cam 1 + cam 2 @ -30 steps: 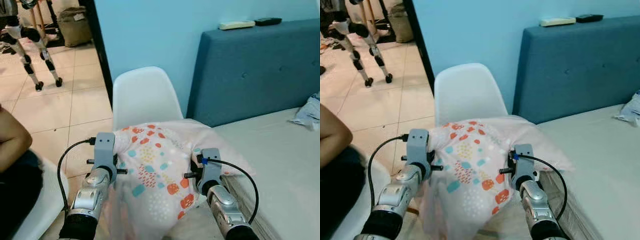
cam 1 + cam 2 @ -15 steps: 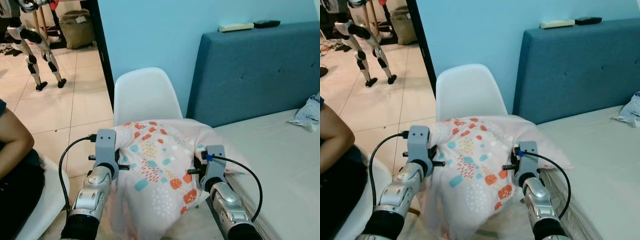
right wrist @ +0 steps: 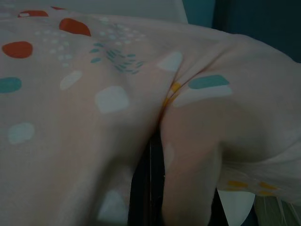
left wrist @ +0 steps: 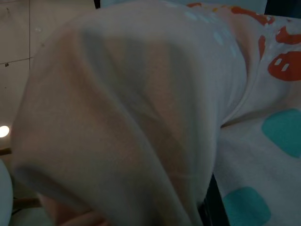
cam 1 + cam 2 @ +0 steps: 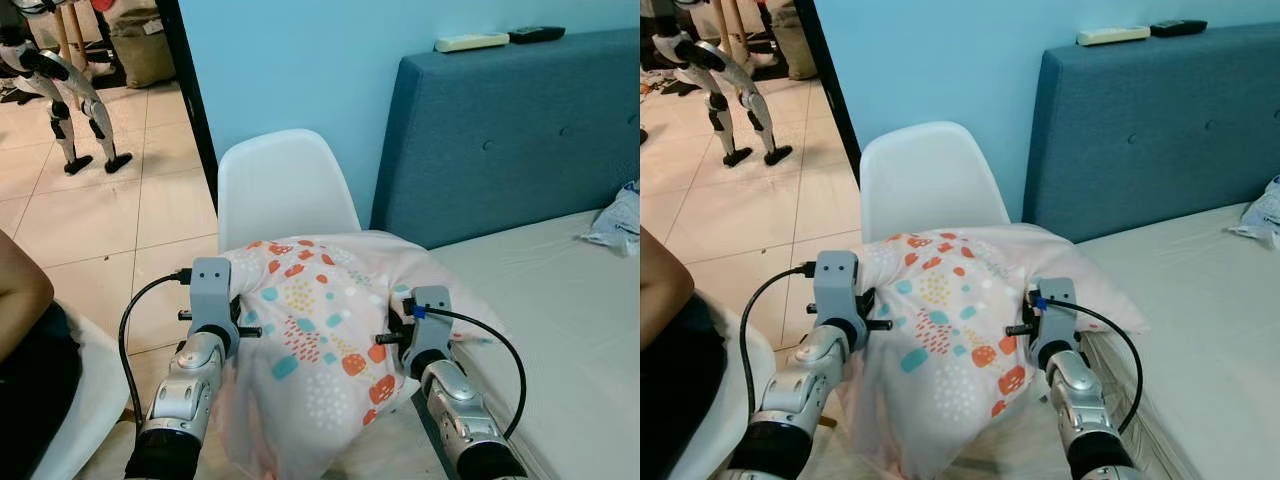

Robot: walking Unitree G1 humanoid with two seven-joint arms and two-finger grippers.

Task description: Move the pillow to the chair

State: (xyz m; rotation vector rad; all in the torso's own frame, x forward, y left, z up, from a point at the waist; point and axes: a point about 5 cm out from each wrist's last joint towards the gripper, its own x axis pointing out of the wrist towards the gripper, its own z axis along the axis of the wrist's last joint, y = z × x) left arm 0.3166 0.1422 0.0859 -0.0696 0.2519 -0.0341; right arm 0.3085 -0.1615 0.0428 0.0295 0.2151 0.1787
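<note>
pillow (image 5: 315,345) hides both grippers' fingers | chair (image 5: 280,190) seat covered

left arm (image 5: 180,395): silver segmented, grey wrist block, black looping cable | right arm (image 5: 455,400): silver, grey block, black cable, blue tag

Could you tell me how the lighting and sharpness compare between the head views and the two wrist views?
Left and right eye views: bright, even light, sharp on the pillow, the chair and the headboard. Left wrist view: dim, soft, pillow fabric pressed close to the lens, with one small bright spot at the edge. Right wrist view: equally dim, though the printed spots remain legible.
</note>
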